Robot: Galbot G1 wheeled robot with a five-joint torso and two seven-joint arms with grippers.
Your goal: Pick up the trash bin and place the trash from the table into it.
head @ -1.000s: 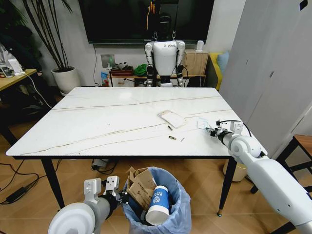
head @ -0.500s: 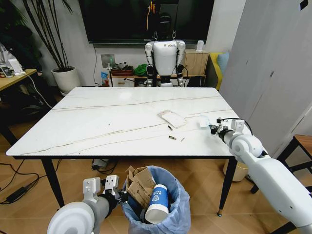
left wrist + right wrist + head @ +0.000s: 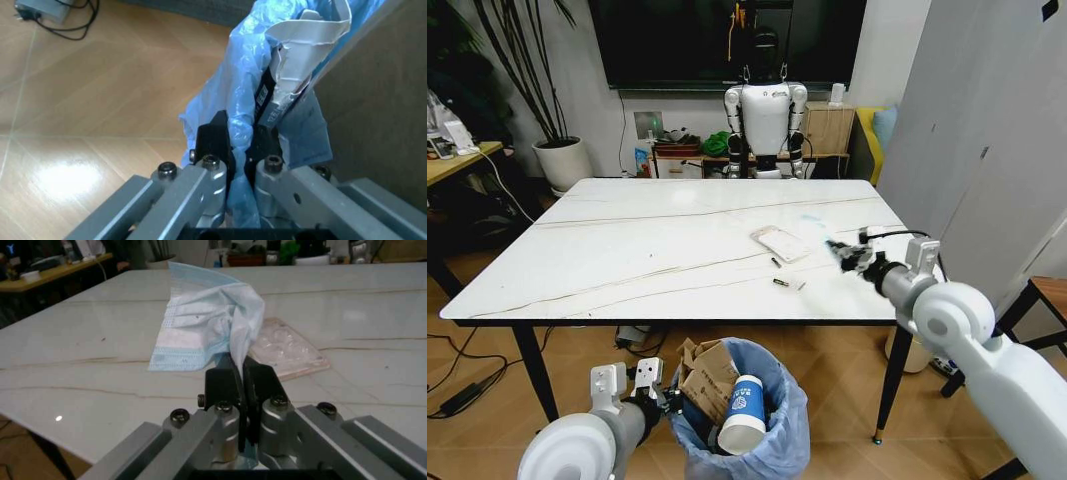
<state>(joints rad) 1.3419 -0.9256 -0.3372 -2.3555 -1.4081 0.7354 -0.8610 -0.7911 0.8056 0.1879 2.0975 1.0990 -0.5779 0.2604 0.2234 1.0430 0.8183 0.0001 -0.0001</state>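
Lifted off the right of the surface (image 3: 627, 250), the right pincer (image 3: 842, 252) now carries a pinched blue face mask (image 3: 207, 330) leftward toward the trash bin (image 3: 772, 450), which the left pincer (image 3: 239, 145) holds by its rim, near.

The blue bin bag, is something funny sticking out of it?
Yes. A blue paper cup lies tipped on its side and torn brown cardboard pokes above the rim of the blue-bagged trash bin. The left gripper pinches the bag's edge. The right gripper holds a crumpled light-blue face mask over the white marble table.
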